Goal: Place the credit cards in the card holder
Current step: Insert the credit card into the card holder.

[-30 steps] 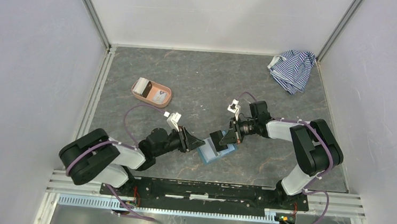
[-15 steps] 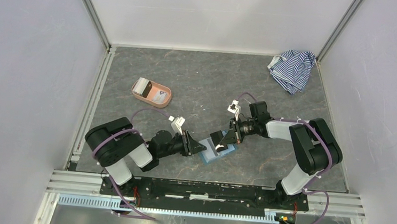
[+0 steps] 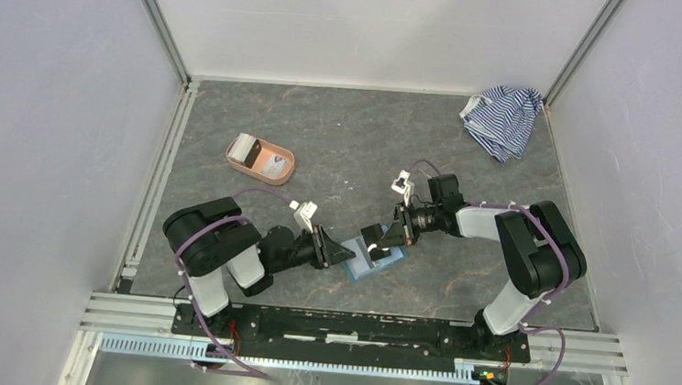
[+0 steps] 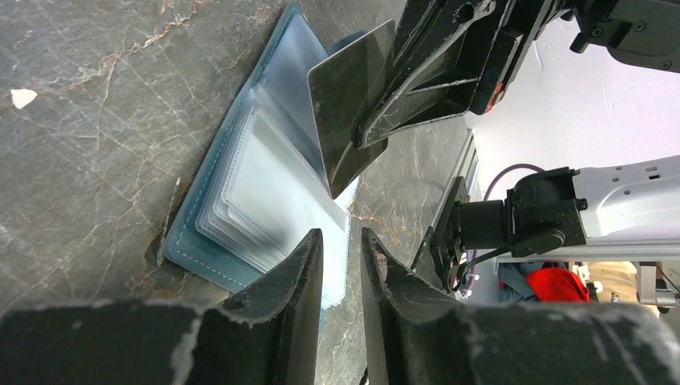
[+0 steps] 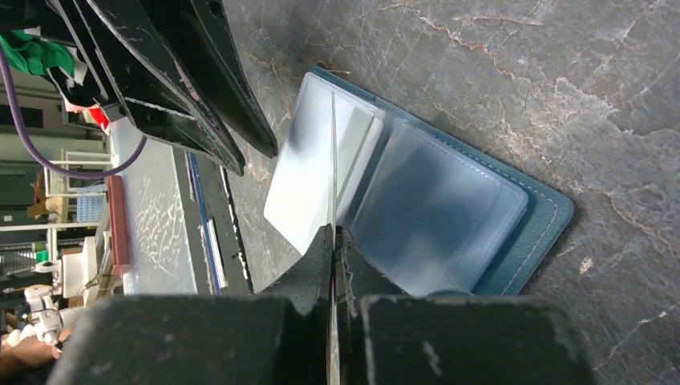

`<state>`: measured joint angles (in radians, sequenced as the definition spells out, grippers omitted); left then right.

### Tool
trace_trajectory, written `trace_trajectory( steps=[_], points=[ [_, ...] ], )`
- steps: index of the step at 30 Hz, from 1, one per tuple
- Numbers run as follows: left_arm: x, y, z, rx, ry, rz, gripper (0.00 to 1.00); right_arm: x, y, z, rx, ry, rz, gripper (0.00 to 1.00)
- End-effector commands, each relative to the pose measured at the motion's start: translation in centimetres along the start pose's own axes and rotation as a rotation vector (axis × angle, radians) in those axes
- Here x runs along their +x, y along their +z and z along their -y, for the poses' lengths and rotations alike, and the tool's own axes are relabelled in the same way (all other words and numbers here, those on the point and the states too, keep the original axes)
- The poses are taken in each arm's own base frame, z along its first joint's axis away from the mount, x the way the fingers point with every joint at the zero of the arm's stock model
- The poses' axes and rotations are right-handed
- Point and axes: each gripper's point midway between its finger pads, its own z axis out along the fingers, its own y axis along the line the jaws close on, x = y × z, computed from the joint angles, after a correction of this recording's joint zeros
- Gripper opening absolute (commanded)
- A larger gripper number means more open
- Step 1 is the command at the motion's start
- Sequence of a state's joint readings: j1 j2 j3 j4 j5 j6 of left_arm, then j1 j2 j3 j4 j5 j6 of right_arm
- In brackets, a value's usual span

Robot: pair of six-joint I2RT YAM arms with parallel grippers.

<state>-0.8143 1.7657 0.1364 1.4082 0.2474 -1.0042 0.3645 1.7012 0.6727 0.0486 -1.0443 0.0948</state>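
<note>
The card holder (image 3: 373, 263) lies open on the table, teal outside, with its clear sleeves (image 4: 257, 188) fanned out. My right gripper (image 5: 332, 234) is shut on a dark credit card (image 4: 346, 108), which stands on edge over the open sleeves (image 5: 437, 212), its far end down among them. My left gripper (image 4: 342, 245) hovers at the holder's left edge with its jaws a narrow gap apart and nothing between them. From above, the two grippers (image 3: 337, 248) (image 3: 385, 238) face each other across the holder. More credit cards (image 3: 249, 149) lie in a salmon-pink tray.
The salmon-pink oval tray (image 3: 281, 173) sits to the back left of the holder. A blue-and-white striped cloth (image 3: 502, 119) is bunched in the back right corner. Metal rails run along the table's left and near edges.
The left arm's shoulder and elbow have swung right and forward, while its gripper stayed at the holder and narrowed its jaws. The right gripper and card have barely moved.
</note>
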Motion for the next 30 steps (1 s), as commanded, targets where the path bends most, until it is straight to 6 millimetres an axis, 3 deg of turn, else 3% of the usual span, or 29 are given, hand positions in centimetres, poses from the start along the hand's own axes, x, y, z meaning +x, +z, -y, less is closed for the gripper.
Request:
trace_trajectory(
  steps=[1,30],
  points=[
    [0.1,-0.3,0.3,0.017,-0.003,0.006,0.30,-0.1,0.2,0.6,0.021,0.010,0.010,0.00],
    [-0.5,0.0,0.3,-0.024,0.079,-0.002,0.31,1.2,0.1,-0.1,-0.008,0.063,-0.023,0.03]
  ],
)
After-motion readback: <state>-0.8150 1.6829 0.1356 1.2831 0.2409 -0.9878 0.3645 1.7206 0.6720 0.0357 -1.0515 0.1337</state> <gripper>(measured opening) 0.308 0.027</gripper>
